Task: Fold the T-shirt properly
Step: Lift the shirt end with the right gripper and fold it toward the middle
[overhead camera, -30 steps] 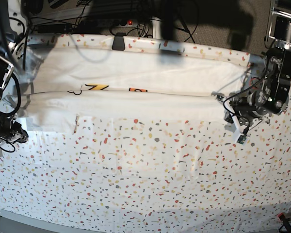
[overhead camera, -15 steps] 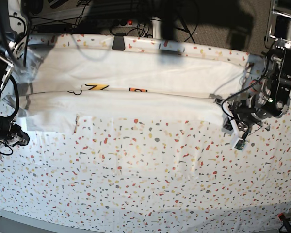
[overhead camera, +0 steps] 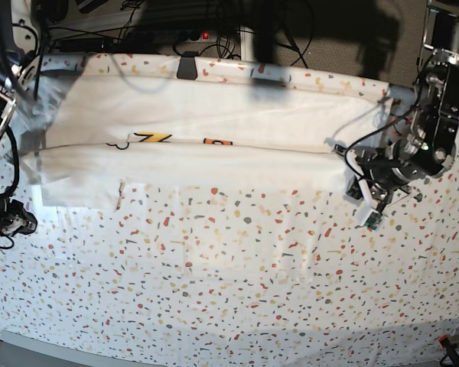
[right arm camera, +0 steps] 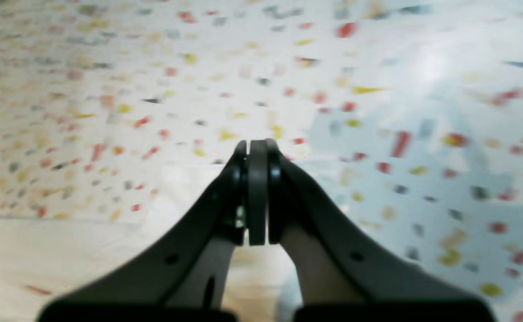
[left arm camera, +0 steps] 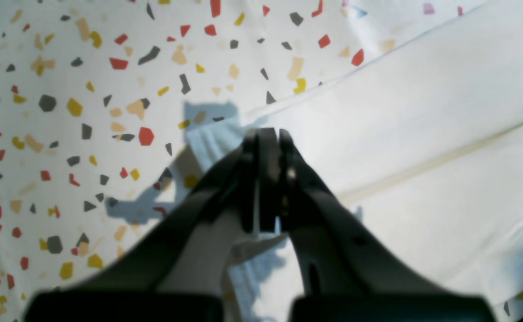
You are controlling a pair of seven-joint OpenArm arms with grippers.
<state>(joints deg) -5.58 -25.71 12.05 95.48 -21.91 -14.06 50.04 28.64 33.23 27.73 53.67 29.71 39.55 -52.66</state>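
Base view has the T-shirt (overhead camera: 199,141) stretched in a long folded band along the far edge of the speckled table cover (overhead camera: 229,283), a sliver of yellow and orange print peeking out at the fold. Over at the shirt's right end, the left gripper (overhead camera: 357,182) sits with jaws pressed together, nothing pinched between them in the left wrist view. Near the cover's left edge, the right gripper (right arm camera: 257,150) is closed too, holding nothing.
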